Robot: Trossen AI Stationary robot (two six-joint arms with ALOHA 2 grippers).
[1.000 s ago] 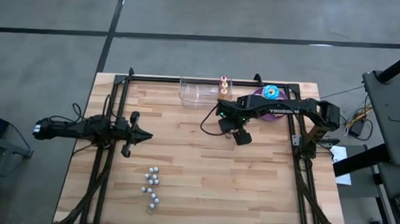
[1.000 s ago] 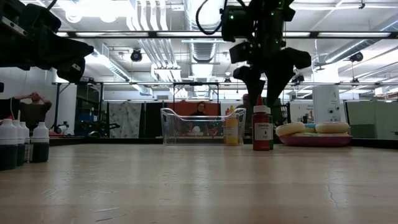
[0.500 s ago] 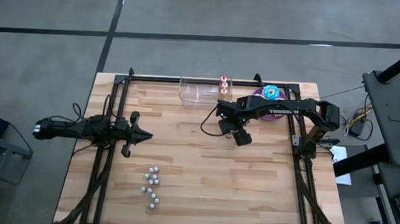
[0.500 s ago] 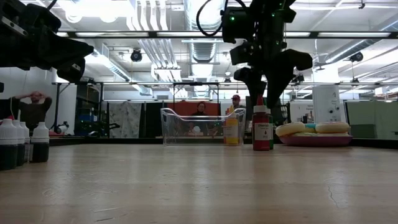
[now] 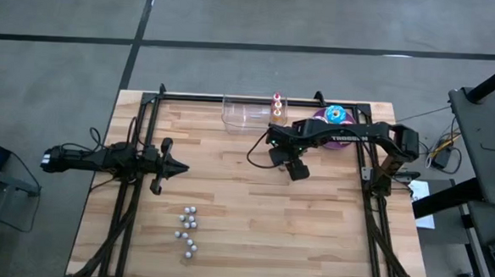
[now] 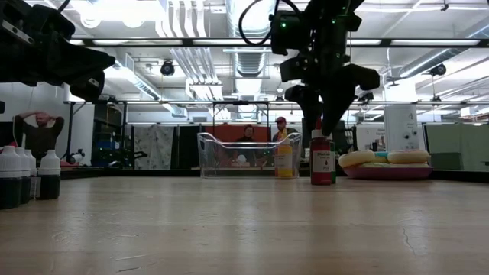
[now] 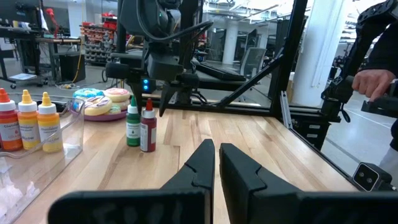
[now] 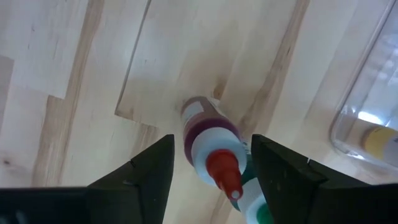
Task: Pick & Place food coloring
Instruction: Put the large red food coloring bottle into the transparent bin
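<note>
The food coloring bottles are tiny and upright. A red bottle [image 6: 321, 159] and a green bottle [image 7: 132, 122] stand together on the wood. Two or three orange and yellow bottles [image 7: 28, 119] stand at the clear bin's end [image 5: 276, 102]. My right gripper [image 8: 211, 142] is open and points down over the red bottle [image 8: 208, 138]. Its fingers stand on either side of the bottle's capped top without touching it. In the high view the gripper [image 5: 293, 164] hides both bottles. My left gripper [image 5: 176, 167] is shut and waits above the table's left side.
A clear plastic bin [image 5: 247, 113] sits at the far edge. A purple plate of frosted doughnuts [image 6: 386, 163] stands to its right, under the right arm. A cluster of small white-capped things [image 5: 187, 234] lies near the front. People stand in the room behind the table.
My right gripper has edged slightly toward the table's left, staying open above the red bottle. The bottles have not moved.
</note>
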